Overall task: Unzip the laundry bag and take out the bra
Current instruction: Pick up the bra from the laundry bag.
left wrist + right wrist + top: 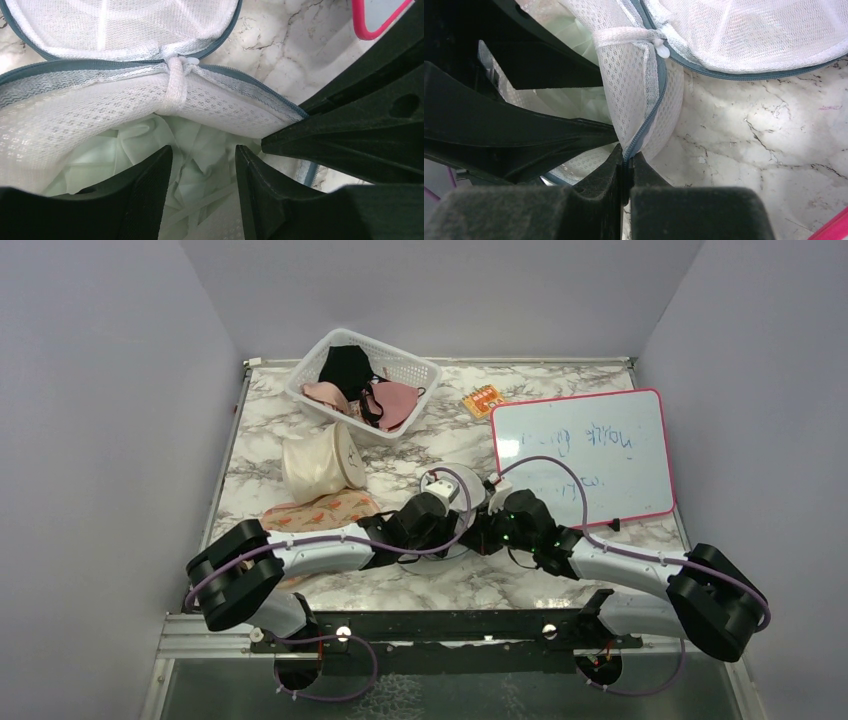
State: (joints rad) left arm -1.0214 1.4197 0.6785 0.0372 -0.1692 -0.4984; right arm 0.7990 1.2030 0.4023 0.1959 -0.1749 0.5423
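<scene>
Top view, laundry bag: the laundry bag sits mid-bench, and pale parts of it show at 12 and 7 o'clock of the two claws.
Top view, claws: the left claw reaches in from 8 o'clock and the right claw from 4 o'clock. Their tips come together at the bag.
Top view, surroundings: seen from the bag, a cream cylindrical bag lies at 10 o'clock, a peach floral pouch at 9, a white basket of garments at 11 and a whiteboard at 3. All of these rest on the marble bench.
Left wrist, left claw: it is open, with its fingers apart inside the bag's mouth and nothing pinched between them.
Left wrist, contents: pale green fabric lies crumpled inside the bag, under the gap between the fingers.
Left wrist, bag: the bag is unzipped, and its lid is folded back at 12 o'clock.
Right wrist, right claw: it is closed, gripping the bag's zip edge at the rim.
Right wrist, neighbours: the left claw fills the 9 o'clock side, and the lid lies on the bench at 1 o'clock.
</scene>
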